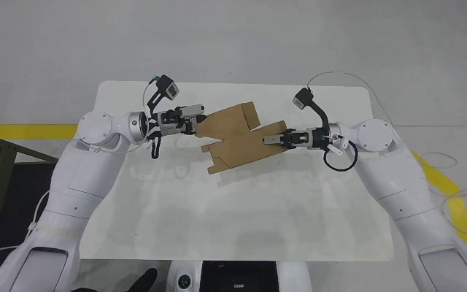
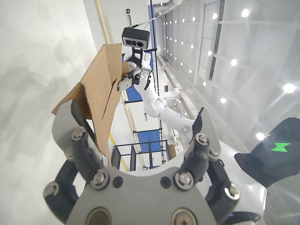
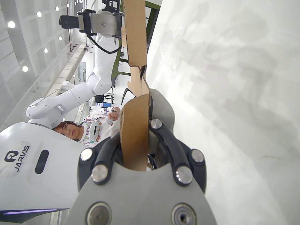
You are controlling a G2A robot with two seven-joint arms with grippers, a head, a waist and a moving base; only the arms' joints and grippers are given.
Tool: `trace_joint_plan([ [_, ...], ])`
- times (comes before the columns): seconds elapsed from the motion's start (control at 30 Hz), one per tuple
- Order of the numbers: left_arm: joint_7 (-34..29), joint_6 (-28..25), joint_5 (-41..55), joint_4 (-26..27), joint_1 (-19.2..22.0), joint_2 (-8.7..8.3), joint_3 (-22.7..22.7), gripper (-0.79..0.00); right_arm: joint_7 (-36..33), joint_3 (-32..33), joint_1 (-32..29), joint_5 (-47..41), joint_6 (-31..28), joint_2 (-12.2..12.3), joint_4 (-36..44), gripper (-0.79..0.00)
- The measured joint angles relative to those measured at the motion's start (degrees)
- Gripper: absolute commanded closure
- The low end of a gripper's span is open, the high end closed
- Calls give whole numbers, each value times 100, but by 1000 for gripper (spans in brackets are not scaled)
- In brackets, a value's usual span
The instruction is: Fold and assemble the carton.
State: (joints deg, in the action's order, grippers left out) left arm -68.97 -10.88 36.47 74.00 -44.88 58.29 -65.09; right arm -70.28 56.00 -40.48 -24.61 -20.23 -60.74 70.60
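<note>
Sideways, left claw point(image 1: 198, 125) gapes against carton point(image 1: 235, 140); right claw point(image 1: 269, 139) clamps it.

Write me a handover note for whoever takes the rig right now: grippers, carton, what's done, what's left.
Right gripper: shut on one end of the carton.
Left gripper: open, with one finger lying against the carton's other end and no pinch on it.
Carton: unassembled and nearly flat, spanning between the two grippers over the middle of the table, apparently lifted off it.
Done: the carton is picked up and held by the right arm.
Left: probably close the left gripper on its end, open the blank into a box, then fold the flaps.
</note>
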Motion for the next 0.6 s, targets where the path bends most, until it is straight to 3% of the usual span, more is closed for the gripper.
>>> trace_joint_plan([
  [0.23,-29,60,-95,-39,23,11,13,-785,-9,-14,1,-2,5,-22,13,0],
  [0.33,-50,11,-147,-52,7,11,5,-668,-21,-23,13,-6,0,-33,-8,0],
  [0.47,-72,15,-183,-60,-16,10,-10,-582,-26,-32,23,-9,-12,-47,-41,0],
  [0.57,-96,37,-200,-64,-25,9,-22,-403,-26,-37,25,-9,-17,-57,-61,0],
  [0.6,-107,49,-208,-64,-26,8,-28,-379,-28,-37,26,-10,-17,-60,-69,0],
])
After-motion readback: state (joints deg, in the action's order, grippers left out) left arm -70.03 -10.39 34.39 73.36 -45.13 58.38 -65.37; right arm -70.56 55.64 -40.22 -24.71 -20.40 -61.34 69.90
